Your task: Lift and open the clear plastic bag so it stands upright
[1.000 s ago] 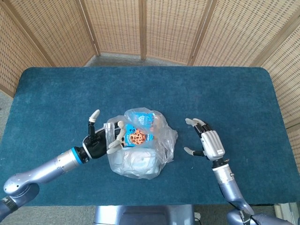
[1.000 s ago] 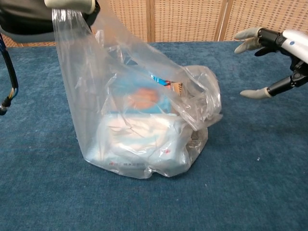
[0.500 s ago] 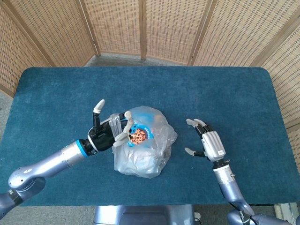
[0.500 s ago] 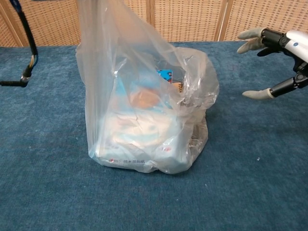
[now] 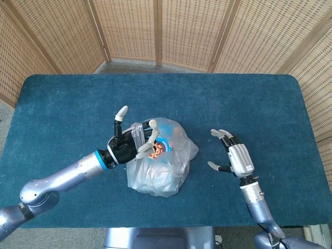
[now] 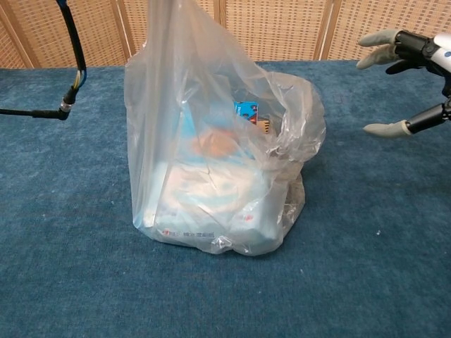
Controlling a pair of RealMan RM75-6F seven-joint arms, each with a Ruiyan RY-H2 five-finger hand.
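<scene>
- Two hands share the work, but only one has the bag: the left hand holds the clear plastic bag by its near-left rim, fingers curled over the gathered film, thumb sticking up clear of it.
- Right hand hovers well apart to the bag's right, fingers spread and holding nothing.
- Bag sits near the middle of the blue bench, bottom on the cloth. In the chest view its left wall is pulled up taut out of the top of the picture, while the right rim sags and folds inward.
- Thin, soft film — it will crumple and slide rather than hold a shape, and I judge it slippery against smooth fingertips.
- Contents look like a pale soft pack at the bottom with a blue printed packet above; their weight probably anchors the base, so the bag is light but bottom-heavy.
- Best purchase for the free hand is likely the slumped right rim — pinch a fold of it, draw it up and outward away from the left hand.
- Pulling hard could tip the load or stretch the film.
</scene>
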